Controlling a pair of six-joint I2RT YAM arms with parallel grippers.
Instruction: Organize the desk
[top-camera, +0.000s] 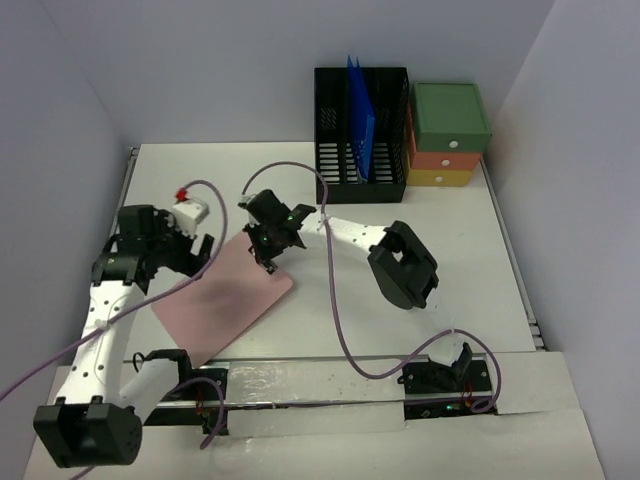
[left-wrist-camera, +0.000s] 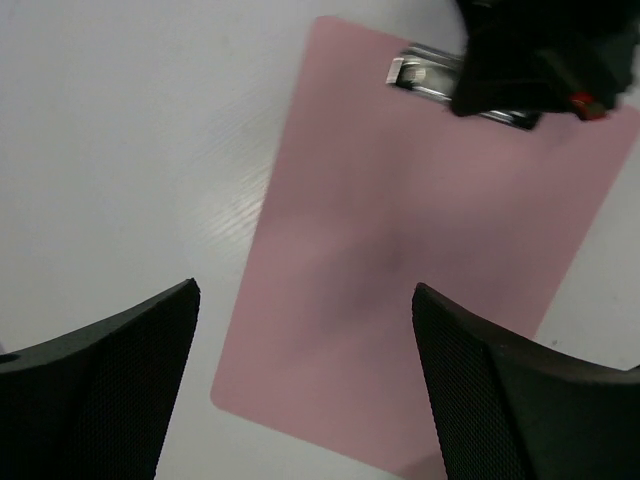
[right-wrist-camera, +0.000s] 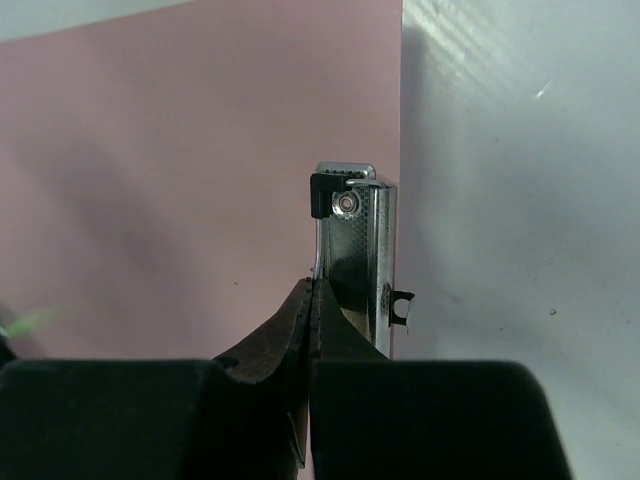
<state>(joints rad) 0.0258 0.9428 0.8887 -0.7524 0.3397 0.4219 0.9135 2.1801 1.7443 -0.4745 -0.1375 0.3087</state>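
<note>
On the white desk (top-camera: 440, 220) lies a pink clipboard (top-camera: 225, 300), turned at an angle, its metal clip (right-wrist-camera: 360, 260) at the far end. My right gripper (top-camera: 268, 250) is down at that clip. In the right wrist view its fingertips (right-wrist-camera: 318, 290) are pressed together at the clip's left edge, with nothing visible between them. My left gripper (left-wrist-camera: 305, 300) hovers open over the clipboard's (left-wrist-camera: 420, 250) near left corner, one finger (left-wrist-camera: 110, 390) on each side. The right gripper (left-wrist-camera: 540, 50) shows as a dark shape over the clip (left-wrist-camera: 430, 75).
A black slotted file rack (top-camera: 335, 130) holding a blue folder (top-camera: 362, 120) stands at the back. A green, orange and yellow drawer unit (top-camera: 448, 135) is right of it. Grey walls close in both sides. A purple cable (top-camera: 335, 300) trails across the desk.
</note>
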